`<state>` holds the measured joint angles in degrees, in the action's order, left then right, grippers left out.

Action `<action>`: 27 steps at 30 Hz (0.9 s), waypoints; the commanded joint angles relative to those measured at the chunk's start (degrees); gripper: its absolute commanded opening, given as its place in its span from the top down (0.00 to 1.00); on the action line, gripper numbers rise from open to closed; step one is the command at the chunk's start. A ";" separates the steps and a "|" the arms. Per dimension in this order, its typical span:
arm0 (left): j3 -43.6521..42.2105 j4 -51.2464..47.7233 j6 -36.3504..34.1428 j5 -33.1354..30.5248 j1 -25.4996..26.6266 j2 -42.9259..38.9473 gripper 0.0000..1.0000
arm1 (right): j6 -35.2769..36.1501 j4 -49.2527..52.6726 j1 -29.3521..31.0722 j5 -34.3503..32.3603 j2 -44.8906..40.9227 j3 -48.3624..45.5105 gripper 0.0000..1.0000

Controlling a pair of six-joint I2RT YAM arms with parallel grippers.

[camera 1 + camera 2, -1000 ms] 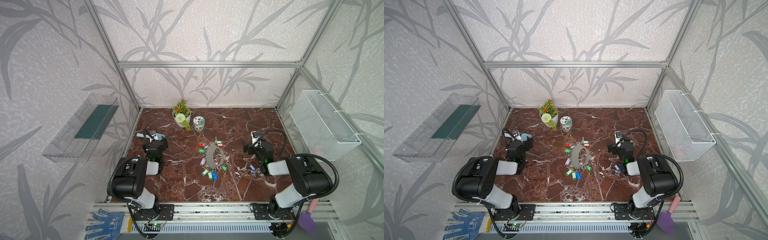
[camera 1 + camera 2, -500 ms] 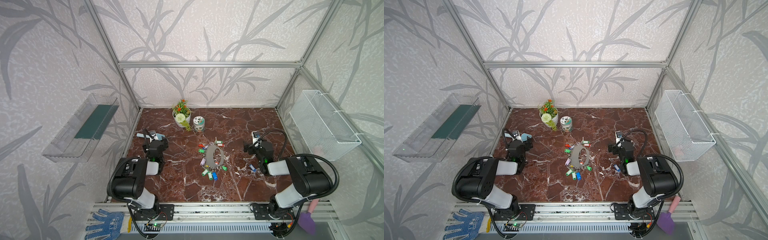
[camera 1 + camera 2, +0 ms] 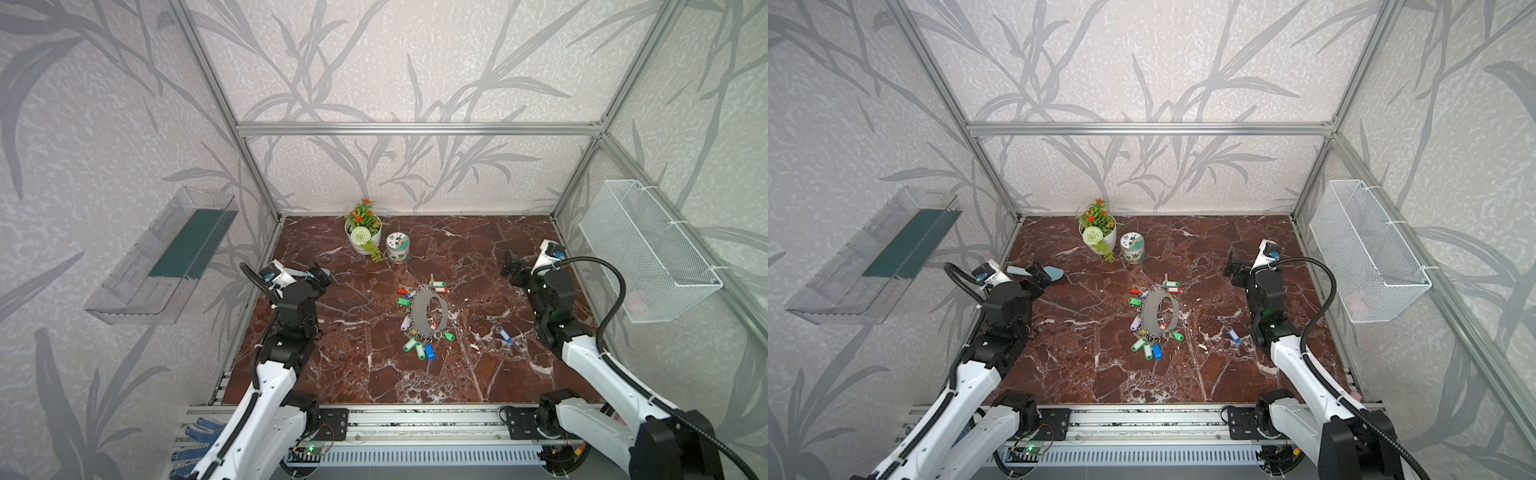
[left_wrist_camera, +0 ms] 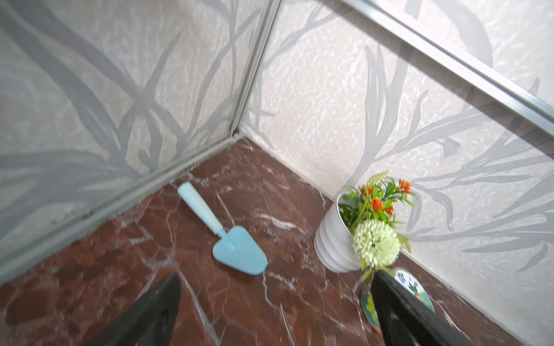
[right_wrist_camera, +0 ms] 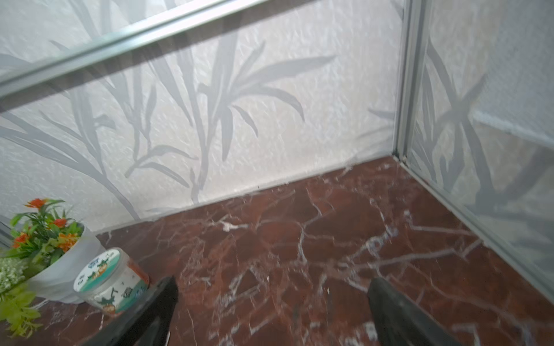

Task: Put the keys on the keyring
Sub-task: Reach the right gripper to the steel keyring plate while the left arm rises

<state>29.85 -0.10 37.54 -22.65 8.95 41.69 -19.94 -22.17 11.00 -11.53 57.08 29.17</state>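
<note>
1. The left gripper [image 3: 320, 276] sits near the left edge of the tabletop [image 3: 361, 365], toward the far-left corner. Its jaws are spread wide and hold nothing; the left wrist view shows both black fingers [image 4: 144, 314] with bare marble between them.
2. A light-blue trowel [image 4: 239, 250] lies flat on the tabletop close to the left edge, just beyond the fingertips.
3. A white flower pot [image 3: 365, 239] stands at the far edge, left of centre. A small round jar [image 3: 397, 248] stands just beside it on the right.
4. The keyring [image 3: 419, 318] lies flat near the centre of the tabletop, well apart from both grippers. The keys [image 3: 409, 344] lie around its rim: red and green tags at the far end, lilac on the left side, green and blue at the near end.
5. 1 loose blue key [image 3: 505, 334] lies apart from the plate, between it and the right edge, near the right arm.
6. The right gripper [image 3: 513, 270] sits near the right edge, toward the far-right corner. Its jaws are spread wide and empty, as the right wrist view confirms.
</note>
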 commanded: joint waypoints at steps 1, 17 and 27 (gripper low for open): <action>-2.43 -12.82 10.30 13.45 -1.53 -5.34 0.01 | -5.98 11.76 2.47 0.93 -2.01 3.87 0.01; 0.36 -13.19 6.88 44.97 5.96 5.83 0.12 | -1.02 45.38 42.96 -5.25 12.70 19.95 0.15; -1.67 -10.02 7.42 41.84 10.43 6.08 0.12 | -13.82 49.09 45.73 0.10 25.68 25.79 0.46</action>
<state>27.86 -11.42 45.60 20.29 19.07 48.93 -28.82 24.53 56.38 -12.99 80.60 52.05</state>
